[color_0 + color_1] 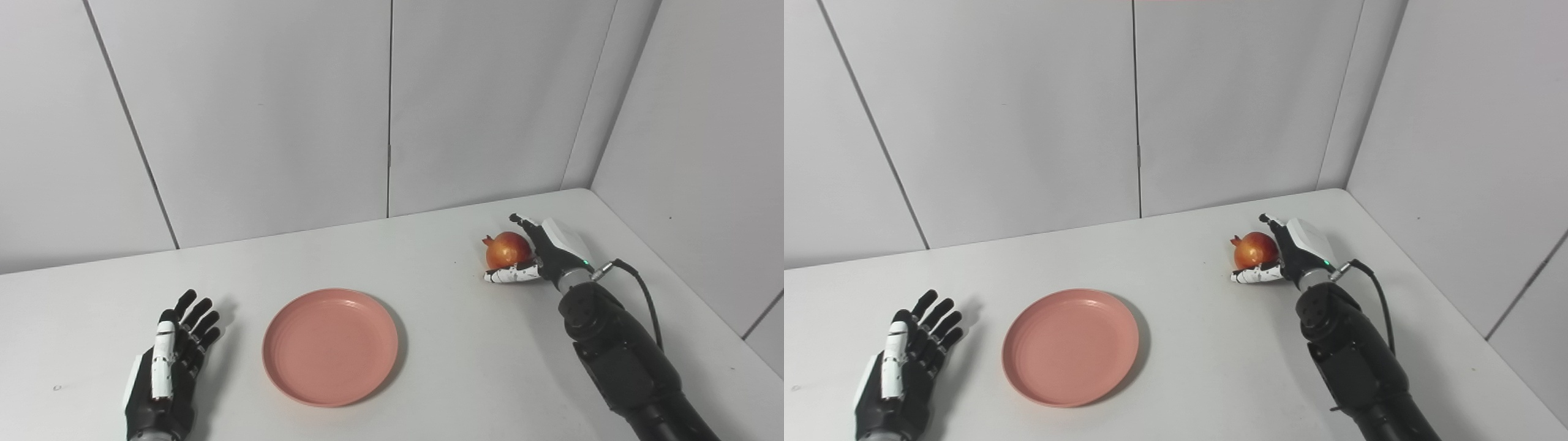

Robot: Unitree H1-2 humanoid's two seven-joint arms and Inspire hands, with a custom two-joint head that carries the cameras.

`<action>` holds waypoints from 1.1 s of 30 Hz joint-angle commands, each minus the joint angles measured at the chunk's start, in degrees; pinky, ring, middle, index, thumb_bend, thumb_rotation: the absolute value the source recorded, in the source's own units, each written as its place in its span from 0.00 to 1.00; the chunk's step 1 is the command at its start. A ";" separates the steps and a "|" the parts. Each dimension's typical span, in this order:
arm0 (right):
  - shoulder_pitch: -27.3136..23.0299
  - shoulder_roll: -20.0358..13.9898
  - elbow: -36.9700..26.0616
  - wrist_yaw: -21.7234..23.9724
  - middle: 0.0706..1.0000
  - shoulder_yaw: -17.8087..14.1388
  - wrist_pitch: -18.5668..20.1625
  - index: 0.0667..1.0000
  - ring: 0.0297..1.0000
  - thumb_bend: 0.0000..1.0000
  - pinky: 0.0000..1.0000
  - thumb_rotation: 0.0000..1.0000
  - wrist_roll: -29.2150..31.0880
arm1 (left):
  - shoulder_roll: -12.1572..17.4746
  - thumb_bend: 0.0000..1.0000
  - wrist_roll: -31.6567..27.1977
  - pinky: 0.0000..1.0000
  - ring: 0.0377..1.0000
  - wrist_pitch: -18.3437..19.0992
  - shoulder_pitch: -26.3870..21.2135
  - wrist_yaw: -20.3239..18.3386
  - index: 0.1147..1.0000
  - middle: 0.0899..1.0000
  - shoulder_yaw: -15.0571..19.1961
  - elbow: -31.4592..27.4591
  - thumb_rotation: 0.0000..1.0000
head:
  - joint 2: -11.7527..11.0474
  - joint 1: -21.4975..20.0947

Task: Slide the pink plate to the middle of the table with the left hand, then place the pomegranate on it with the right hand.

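Pomegranate [506, 250]: right of centre in the frame, toward the far right part of the tabletop [465, 343], its crown tip pointing to frame left.
Right robot hand [539, 254]: wrapped round the fruit from its right side, thumb under the near side and fingers over the far side; whether the fruit has left the tabletop or rests on it I cannot tell from these views.
Pink plate [331, 346]: lower centre of the frame, flat on the tabletop, nothing on it; it appears to sit already about mid-table, so the slide looks done.
Left robot hand [168, 367]: lower left of the frame, fingers spread and holding nothing, just beside the plate's left rim but apart from it.
Key relation: the plate lies to the lower left of the fruit and the right robot hand, well apart from them; the right arm is the nearer one and the one already on the fruit.
Open room: the stretch of tabletop between fruit and plate is bare, so the carry looks unobstructed.
Edges: the tabletop's right edge and far corner lie behind and to the right of the hand; the move toward the plate leads away from them.
Risk: a round fruit could roll off a shallow plate if let go off-centre.
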 commanded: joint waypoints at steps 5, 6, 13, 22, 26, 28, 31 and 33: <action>-3.33 -0.64 1.10 -3.45 0.81 -0.53 -3.70 0.79 0.80 0.91 0.73 0.26 1.23 | -0.29 0.39 -0.27 0.89 0.87 0.96 0.35 0.44 0.86 0.87 0.16 -0.51 1.00 | 0.15 0.26; -3.49 -0.55 1.35 -3.69 0.79 -0.44 -3.80 0.78 0.78 0.90 0.71 0.26 1.36 | -0.27 0.39 -0.24 0.89 0.87 1.09 0.37 0.43 0.86 0.87 0.13 -0.59 1.00 | 0.15 0.26; -4.43 -0.04 3.59 -5.08 0.57 0.50 -5.57 0.55 0.54 0.80 0.49 0.18 1.99 | -0.14 0.39 -0.05 0.90 0.88 0.98 0.50 0.14 0.86 0.88 -0.10 -0.77 1.00 | 0.41 0.35; -4.34 0.65 4.14 -5.58 0.43 1.03 -6.08 0.45 0.39 0.52 0.36 0.14 3.16 | -0.60 0.39 0.18 0.88 0.87 1.44 0.59 0.79 0.86 0.87 -0.14 -1.21 1.00 | 0.37 0.86; -4.04 0.97 3.35 -6.51 0.41 0.21 -7.31 0.45 0.37 0.52 0.34 0.14 4.17 | -0.82 0.39 0.47 0.88 0.87 1.90 0.76 1.19 0.86 0.87 -0.30 -1.84 1.00 | 0.43 1.23; -3.75 1.10 2.28 -6.65 0.42 -0.26 -7.63 0.45 0.38 0.52 0.35 0.14 4.81 | -0.90 0.39 0.51 0.88 0.87 2.05 0.78 1.34 0.86 0.87 -0.33 -1.95 1.00 | 0.49 1.43; -3.22 1.61 -0.79 -6.42 0.44 -1.22 -6.40 0.45 0.40 0.52 0.36 0.14 5.68 | -0.88 0.41 0.70 0.88 0.87 2.32 0.83 1.57 0.86 0.87 -0.57 -2.15 1.00 | 0.70 1.84; -2.87 1.86 -2.68 -6.41 0.45 -1.68 -6.42 0.45 0.41 0.52 0.36 0.14 6.15 | -1.01 0.41 0.67 0.88 0.87 2.38 0.91 1.67 0.86 0.87 -0.70 -2.37 1.00 | 0.77 2.19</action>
